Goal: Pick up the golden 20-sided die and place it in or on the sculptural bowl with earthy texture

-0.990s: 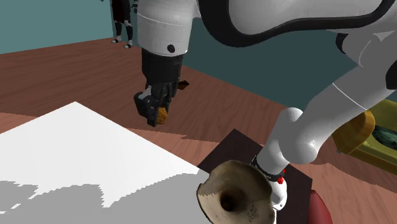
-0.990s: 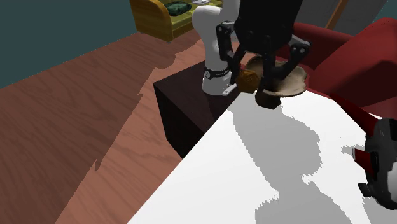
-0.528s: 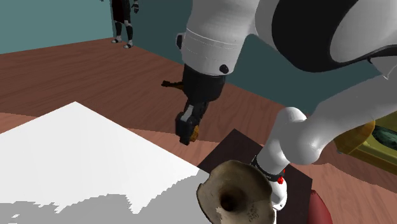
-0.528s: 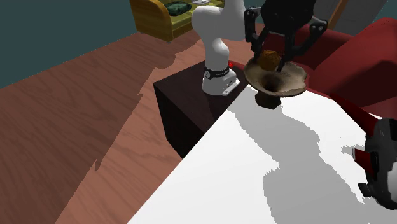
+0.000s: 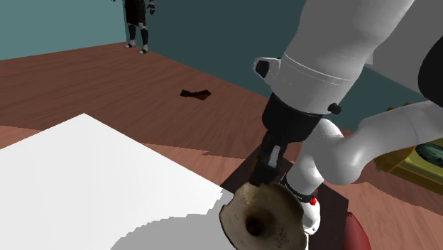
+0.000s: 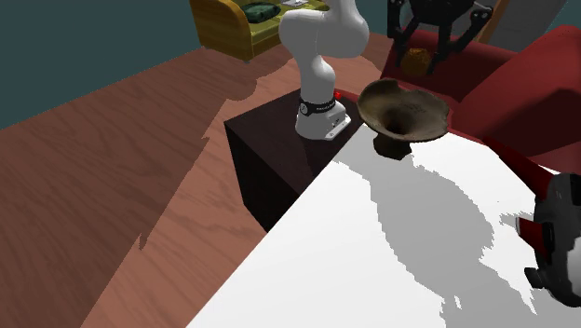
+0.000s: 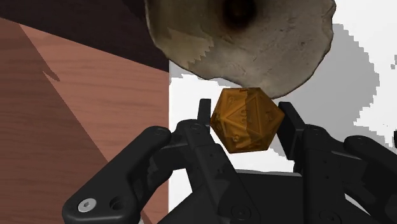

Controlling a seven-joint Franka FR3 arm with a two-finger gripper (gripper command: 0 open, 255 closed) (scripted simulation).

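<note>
Pincer [image 7: 245,116] clasping faceted golden die [image 7: 247,122], rough bowl [image 7: 283,44]

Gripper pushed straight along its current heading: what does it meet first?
Likely the flared rim of the brown bowl, just beyond the golden die the gripper holds; depth unclear, possibly the white tabletop instead.

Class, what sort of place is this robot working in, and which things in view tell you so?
Most likely a living room in a house: a yellow sofa, a red upholstered seat and a wooden plank floor below a teal wall.
</note>
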